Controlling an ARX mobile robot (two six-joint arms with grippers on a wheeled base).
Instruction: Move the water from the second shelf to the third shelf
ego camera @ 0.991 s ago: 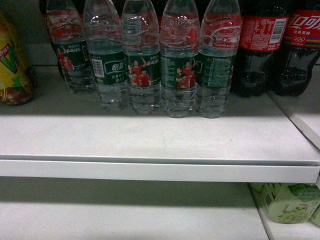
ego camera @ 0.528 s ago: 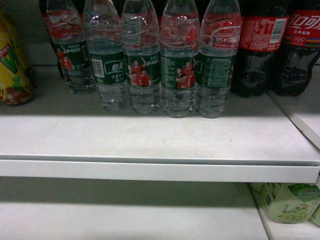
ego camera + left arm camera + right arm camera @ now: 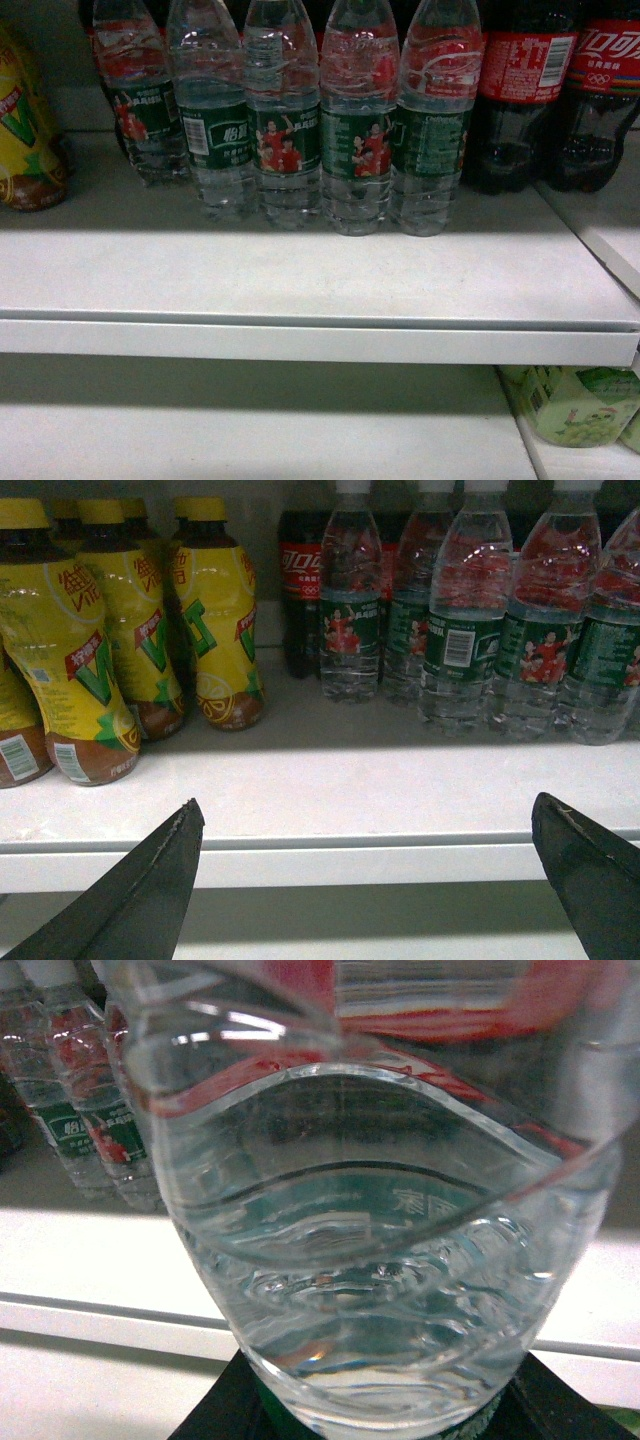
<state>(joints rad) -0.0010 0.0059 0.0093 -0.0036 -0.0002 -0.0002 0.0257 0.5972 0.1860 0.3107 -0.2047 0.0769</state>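
Note:
A row of several water bottles [image 3: 355,130] with green labels stands at the back of the white shelf [image 3: 300,290]; the row shows again in the left wrist view [image 3: 460,630]. Neither gripper appears in the head view. My left gripper [image 3: 367,802] hangs open in front of the shelf's front edge, nothing between its dark fingers [image 3: 150,880]. In the right wrist view one water bottle [image 3: 370,1260] fills the frame, its clear ribbed body sitting between the dark fingers [image 3: 215,1415] of my right gripper [image 3: 385,1410], which is shut on it.
Dark cola bottles [image 3: 520,90] with red labels stand right of the water. Yellow juice bottles [image 3: 110,640] crowd the shelf's left end. A lower shelf [image 3: 250,430] runs underneath, with a pale green bottle [image 3: 570,405] at its right. More water bottles [image 3: 80,1110] stand behind the held one.

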